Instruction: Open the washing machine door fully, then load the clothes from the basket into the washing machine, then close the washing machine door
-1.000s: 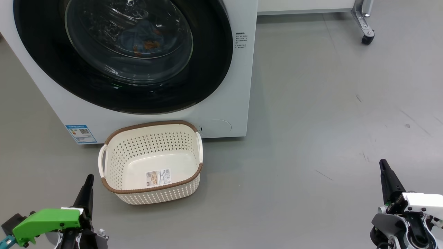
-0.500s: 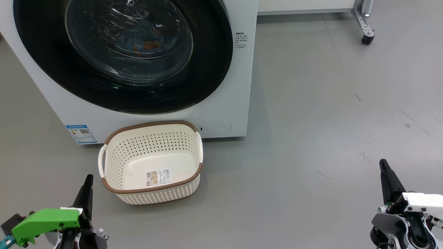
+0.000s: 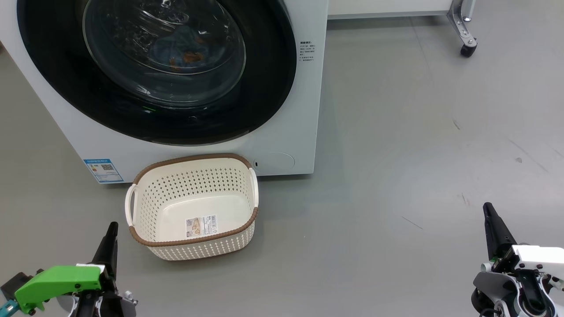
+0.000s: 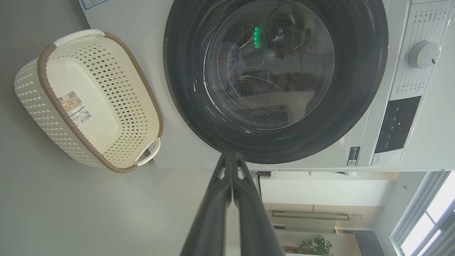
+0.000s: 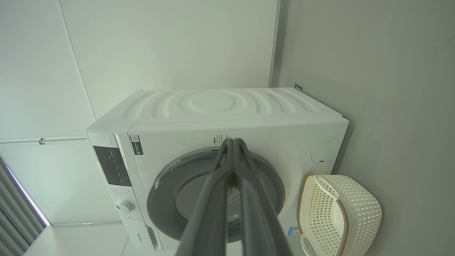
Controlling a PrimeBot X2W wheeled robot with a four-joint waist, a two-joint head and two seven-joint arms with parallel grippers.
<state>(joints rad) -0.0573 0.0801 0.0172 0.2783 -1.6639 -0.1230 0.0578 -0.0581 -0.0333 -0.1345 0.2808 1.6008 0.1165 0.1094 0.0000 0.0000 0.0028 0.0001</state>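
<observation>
Door [image 3: 269, 88] shut — clothes [image 3: 185, 50] behind its glass. Basket [image 3: 194, 248] on floor [image 3: 396, 154] below. Left gripper [image 3: 113, 226], right gripper [image 3: 487, 208] clenched — nothing held.

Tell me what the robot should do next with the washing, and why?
Probably nothing more than stop with its arms low: the basket is empty, the clothes show blue behind the glass of the washing machine door, which looks shut against the washing machine, and the left gripper and right gripper are both shut, holding nothing.
</observation>
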